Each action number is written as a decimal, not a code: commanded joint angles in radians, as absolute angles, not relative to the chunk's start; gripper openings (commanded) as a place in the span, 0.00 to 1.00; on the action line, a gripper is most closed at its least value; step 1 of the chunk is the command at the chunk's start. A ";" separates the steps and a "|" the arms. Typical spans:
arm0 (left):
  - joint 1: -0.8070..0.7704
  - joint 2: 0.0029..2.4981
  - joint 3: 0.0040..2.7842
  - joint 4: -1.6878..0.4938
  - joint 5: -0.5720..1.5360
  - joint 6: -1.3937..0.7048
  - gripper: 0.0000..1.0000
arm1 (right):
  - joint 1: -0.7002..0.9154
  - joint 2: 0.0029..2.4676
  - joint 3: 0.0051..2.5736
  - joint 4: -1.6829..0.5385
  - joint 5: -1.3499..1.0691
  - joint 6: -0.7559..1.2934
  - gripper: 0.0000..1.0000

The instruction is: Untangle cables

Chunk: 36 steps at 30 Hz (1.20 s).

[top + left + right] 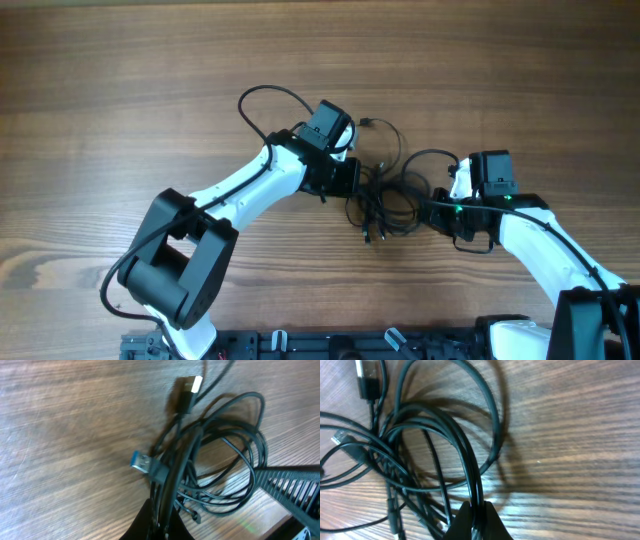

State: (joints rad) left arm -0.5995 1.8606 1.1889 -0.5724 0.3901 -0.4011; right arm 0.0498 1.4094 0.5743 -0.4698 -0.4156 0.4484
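The cables (385, 198) are a knotted bundle of thin black cords lying on the wooden table between my two arms. My left gripper (352, 180) is at the bundle's left edge, shut on several strands (172, 485). A blue-tipped USB plug (142, 463) and a silver-tipped plug (192, 386) stick out of the tangle. My right gripper (432, 208) is at the bundle's right edge, shut on a few strands of a loop (475, 485). Another plug (367, 377) shows in the right wrist view at top left.
The wooden table (120, 100) stretches all around the bundle. A thicker black arm cable (262, 100) loops behind my left wrist. A ribbed black part of the right arm (292, 485) shows at the right of the left wrist view.
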 commanded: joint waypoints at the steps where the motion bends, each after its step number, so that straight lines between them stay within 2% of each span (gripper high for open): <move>1: -0.517 1.811 1.197 -0.623 0.384 -0.395 0.04 | 0.049 1.417 0.561 -0.481 -0.268 0.478 0.04; 7: -0.257 1.605 1.197 -0.702 0.404 -0.396 0.04 | 0.044 1.417 0.561 -0.462 -0.194 0.553 0.04; 15: 0.091 1.413 1.197 -0.709 0.659 -0.396 0.04 | 0.044 1.417 0.561 -0.450 -0.148 0.587 0.04; 20: 0.177 1.408 1.197 -0.717 0.685 -0.400 0.04 | 0.044 1.417 0.561 -0.445 -0.157 0.587 0.04; 22: 0.173 1.408 1.197 -0.732 0.685 -0.400 0.05 | 0.044 1.417 0.561 -0.398 -0.277 0.511 0.04; 24: 0.152 1.409 1.197 -0.751 0.684 -0.396 0.11 | 0.044 1.417 0.561 -0.319 -0.483 0.408 0.04; 27: 0.111 1.410 1.197 -0.761 0.683 -0.396 0.32 | 0.044 1.417 0.563 -0.103 -0.960 0.329 0.04; 30: 0.054 1.423 1.197 -0.764 0.683 -0.396 0.42 | 0.045 1.416 0.563 0.258 -1.306 0.490 0.04; 34: -0.025 1.466 1.197 -0.772 0.672 -0.395 0.49 | 0.047 1.415 0.563 0.712 -1.337 0.848 0.04; 36: -0.055 1.488 1.197 -0.772 0.672 -0.395 0.51 | 0.047 1.415 0.563 0.808 -1.316 0.926 0.05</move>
State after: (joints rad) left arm -0.0074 1.4422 1.1889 -0.7689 0.6643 -0.4042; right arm 0.0467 1.4120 0.5552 0.7246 -1.2209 0.6945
